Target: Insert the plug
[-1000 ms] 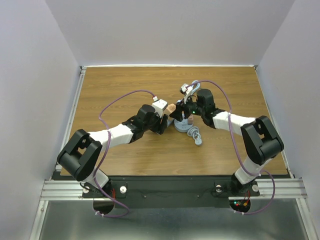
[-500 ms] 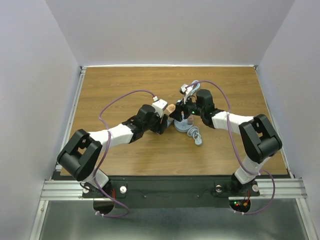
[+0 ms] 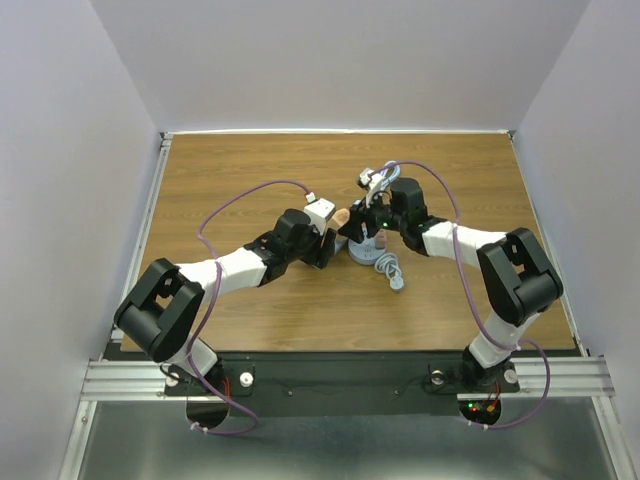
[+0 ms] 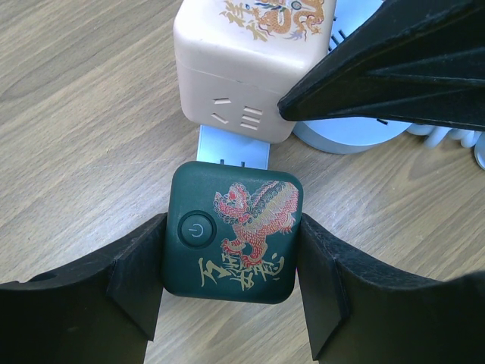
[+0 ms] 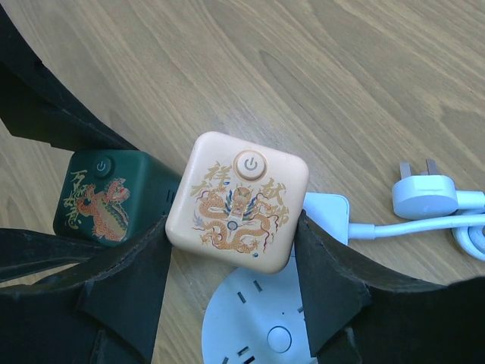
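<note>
A dark green cube (image 4: 231,231) printed with a red dragon is held above the wood, and my left gripper (image 4: 229,282) is shut on its two sides. Just beyond it sits a peach cube (image 5: 239,201) with a gold dragon, and my right gripper (image 5: 231,250) is shut on that one. A flat white piece (image 4: 235,149) shows in the gap between the two cubes. A loose white plug (image 5: 424,199) on a white cable lies on the table to the right. In the top view both grippers (image 3: 330,240) (image 3: 358,228) meet at the table's middle.
A round white socket hub (image 5: 261,322) lies under and beside the peach cube; in the top view the hub (image 3: 368,252) has its coiled cable (image 3: 392,272) to the right. A white block (image 5: 327,214) sits against the peach cube's right side. Purple arm cables arch above.
</note>
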